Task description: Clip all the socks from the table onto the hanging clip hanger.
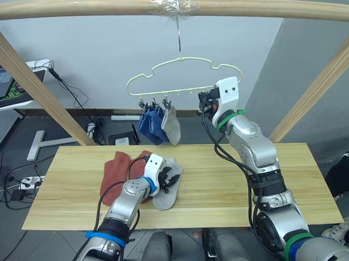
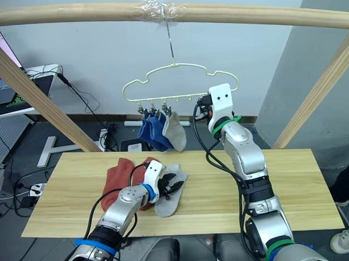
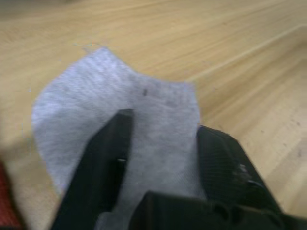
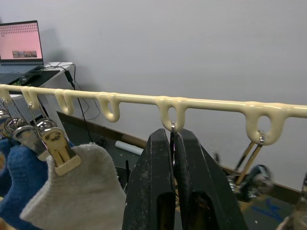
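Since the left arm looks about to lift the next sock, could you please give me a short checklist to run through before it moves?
1. Left tool placed over the grey sock on the table: ok, fingers open on either side of the fabric.
2. Sock gripped: not ok, the fingers have not closed yet.
3. Right tool at the clip hanger: ok, fingers pressed together under the fifth loop, on the fine wire hanging there.
4. That clip held open for a sock: cannot tell.
5. Hung socks secure: ok, two blue and one grey hang from the first three clips.
6. Rust-red socks out of the way: cannot tell, they lie right beside the grey one.
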Robot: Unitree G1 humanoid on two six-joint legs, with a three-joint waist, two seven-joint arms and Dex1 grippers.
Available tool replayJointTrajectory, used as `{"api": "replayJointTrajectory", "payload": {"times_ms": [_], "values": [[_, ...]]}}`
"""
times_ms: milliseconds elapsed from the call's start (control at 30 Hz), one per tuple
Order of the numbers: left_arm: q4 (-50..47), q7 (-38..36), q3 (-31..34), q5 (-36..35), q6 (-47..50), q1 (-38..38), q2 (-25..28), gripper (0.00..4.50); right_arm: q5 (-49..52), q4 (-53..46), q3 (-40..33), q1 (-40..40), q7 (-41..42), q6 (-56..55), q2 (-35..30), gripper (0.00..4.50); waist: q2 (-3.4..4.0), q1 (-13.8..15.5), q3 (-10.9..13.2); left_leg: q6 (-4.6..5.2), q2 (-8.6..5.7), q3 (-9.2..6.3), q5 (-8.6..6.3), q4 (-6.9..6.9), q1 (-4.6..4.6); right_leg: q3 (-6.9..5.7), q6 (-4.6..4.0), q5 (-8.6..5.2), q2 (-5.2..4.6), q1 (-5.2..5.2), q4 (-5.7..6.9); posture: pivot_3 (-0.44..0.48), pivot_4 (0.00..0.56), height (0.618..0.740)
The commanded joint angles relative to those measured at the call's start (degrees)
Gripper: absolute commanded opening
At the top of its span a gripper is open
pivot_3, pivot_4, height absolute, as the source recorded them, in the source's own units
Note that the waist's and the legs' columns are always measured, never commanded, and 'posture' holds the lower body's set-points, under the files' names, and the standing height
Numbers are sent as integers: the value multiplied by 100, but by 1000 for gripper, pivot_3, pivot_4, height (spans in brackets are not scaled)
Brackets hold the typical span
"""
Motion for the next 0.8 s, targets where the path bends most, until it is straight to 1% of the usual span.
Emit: {"api": "replayJointTrajectory", "payload": {"times_ms": [33, 133, 167, 233, 300, 367, 433, 500, 600, 667, 733, 800], "values": [[-203, -143, 29, -2, 75, 254, 25, 1107, 39, -183, -57, 33, -24, 23, -33, 0, 0, -9, 0, 0, 0, 0, 0, 0, 0, 0, 0, 0, 0, 0, 0, 10, 231, 740], [-344, -220, 37, 13, 66, 362, 9, 159, 32, -188, -35, 49, 11, 17, -43, 0, 0, -10, 0, 0, 1, -1, 0, 0, 2, -1, 3, -2, 1, 1, 1, 17, 227, 740], [-383, -231, 41, 19, 41, 383, -1, 36, 33, -192, -28, 53, 27, 18, -49, 0, 0, -10, 0, 0, 1, -1, 0, 0, 2, -1, 3, -2, 1, 1, 0, 17, 227, 740], [-467, -227, 61, 6, -25, 409, -41, 36, 41, -182, -21, 50, 84, 19, -85, 0, 0, -10, 0, 0, 0, 0, 0, 0, 2, 1, 3, -2, 0, 1, 0, 22, 223, 740], [-779, -261, 179, -190, -180, 459, -160, 36, 127, -212, -65, 20, 190, 137, -158, 0, 0, -4, 0, 0, 0, 0, 0, 0, 1, 0, 3, -2, 0, 1, 0, 22, 223, 740], [-1159, -303, 232, -303, -359, 496, -234, 36, 419, -250, -310, -61, 243, 510, -177, 0, 0, 1, 0, 0, -1, 0, 0, 0, -2, 0, 2, -1, -1, 1, -2, 19, 218, 740], [-1578, -392, 209, -299, -686, 555, -208, 36, 893, -254, -748, -217, 183, 1184, -175, 0, 0, 15, 0, 0, 0, -2, 0, 0, -4, -2, -1, 1, -2, 1, -3, 16, 212, 740], [-1999, -415, 323, -484, -852, 613, -282, 36, 1237, -248, -1032, -356, 177, 1805, -280, 0, 0, 27, 0, 0, 1, -5, 0, 1, -5, -3, -4, 2, -2, 1, -2, 15, 211, 740], [-2349, -422, 266, -247, -1445, 603, -159, 36, 1657, -272, -1303, -495, 221, 2533, -438, 0, 1, 41, -2, 0, 0, -5, 0, 1, 0, -3, -11, 6, -3, 7, -4, 14, 206, 740], [-2405, -393, 139, 110, -1985, 564, -4, 36, 1870, -286, -1464, -571, 181, 2886, -527, 0, 2, 40, -2, 0, 0, -3, 0, 0, 1, -1, -5, 3, -2, 7, -4, 16, 205, 740], [-2433, -336, 81, 279, -2313, 517, 41, 36, 2045, -244, -1602, -644, 140, 3193, -616, 0, 7, 43, -5, 0, -1, -3, 0, -2, 0, -2, -3, 1, -1, 7, -5, 14, 199, 740], [-2570, -286, 41, 373, -2576, 445, 23, 36, 2331, -133, -1939, -805, -20, 3754, -642, 0, 7, 50, -5, 1, -3, -2, 0, -1, -2, -1, 0, 0, -2, 7, -7, 14, 199, 740]]}}
